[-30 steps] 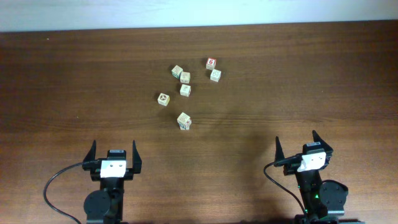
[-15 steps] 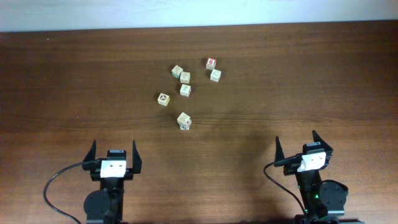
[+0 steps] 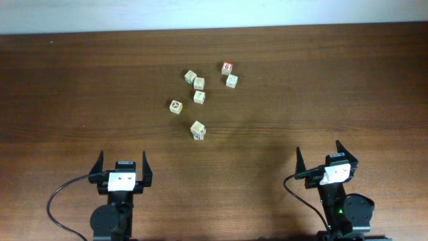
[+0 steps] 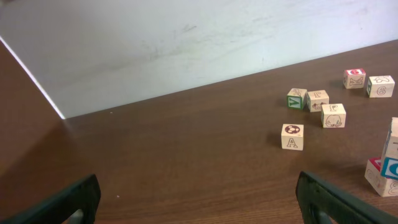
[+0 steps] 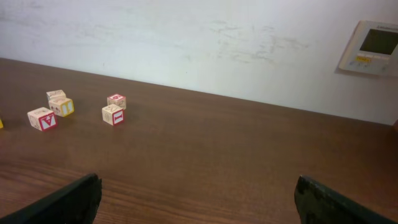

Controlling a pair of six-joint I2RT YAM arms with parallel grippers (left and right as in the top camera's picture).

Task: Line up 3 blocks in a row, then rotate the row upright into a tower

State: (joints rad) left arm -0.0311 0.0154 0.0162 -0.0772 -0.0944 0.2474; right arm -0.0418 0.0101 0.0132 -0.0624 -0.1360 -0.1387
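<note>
Several small wooden blocks lie scattered on the far middle of the table. The nearest block point(image 3: 197, 130) shows a bright blue face point(image 4: 393, 168) at the right edge of the left wrist view. Two pale tan blocks point(image 3: 199, 83) point(image 3: 199, 97) with faint marks sit behind it, also seen from the left wrist point(image 4: 318, 99) point(image 4: 334, 115). My left gripper point(image 3: 122, 158) point(image 4: 198, 186) is open and empty near the front edge, well short of the blocks. My right gripper point(image 3: 318, 148) point(image 5: 198, 186) is open and empty at the front right.
A tan cube with a red round mark point(image 3: 175, 106) point(image 4: 292, 136) lies left of the group. A red-topped cube point(image 3: 227, 67) point(image 5: 116, 99) and another tan cube point(image 3: 231, 81) lie at the back right. A white wall point(image 5: 186, 37) rises behind the table's far edge.
</note>
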